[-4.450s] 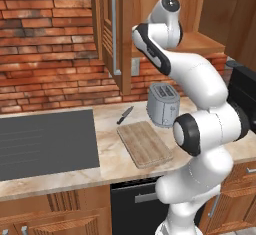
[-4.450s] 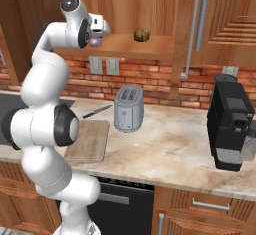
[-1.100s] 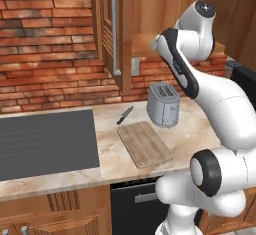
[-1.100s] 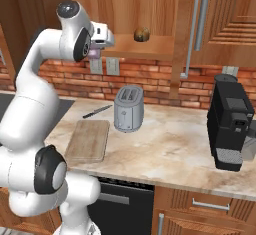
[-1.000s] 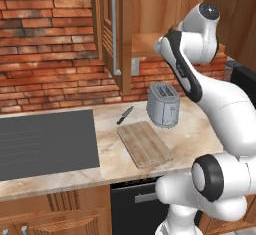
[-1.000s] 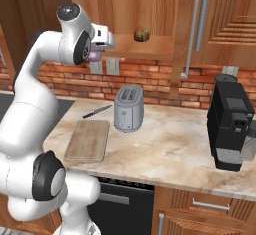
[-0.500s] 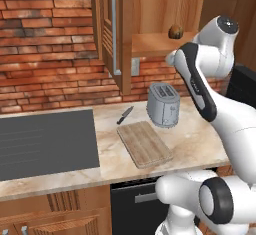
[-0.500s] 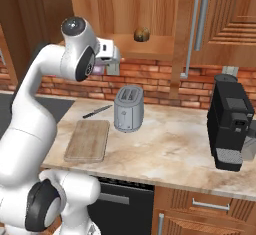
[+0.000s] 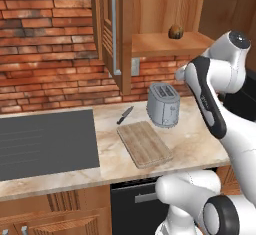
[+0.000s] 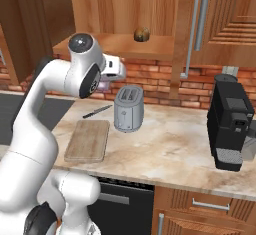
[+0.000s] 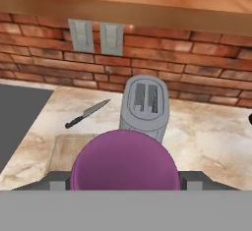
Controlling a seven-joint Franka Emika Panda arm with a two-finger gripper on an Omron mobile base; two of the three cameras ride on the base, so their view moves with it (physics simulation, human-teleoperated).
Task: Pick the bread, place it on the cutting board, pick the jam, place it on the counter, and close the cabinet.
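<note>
My gripper [image 10: 107, 82] is shut on the purple jam [image 10: 103, 85] and holds it in the air below the shelf, above the counter [image 10: 170, 151] and left of the toaster. In the hand view the jam [image 11: 124, 163] bulges between the fingers, above the near end of the cutting board [image 11: 61, 151]. The bread [image 9: 175, 31] [image 10: 142, 34] sits on the open cabinet's shelf. The cutting board [image 9: 145, 143] [image 10: 88, 140] lies bare on the counter [image 9: 196, 138]. The cabinet door [image 9: 113, 29] [image 10: 184, 34] stands open.
A silver toaster [image 9: 163, 104] [image 10: 128, 108] [image 11: 145, 104] stands just behind the board, with a black-handled knife [image 9: 125, 114] [image 11: 87, 113] beside it. The dark cooktop [image 9: 45, 141] lies to the left. A black coffee machine [image 10: 231, 121] stands at the counter's right end.
The arm has swung out of the cabinet and downward with the jam, from shelf height to below the shelf edge. The bread on the shelf has come into sight in the left base view.
</note>
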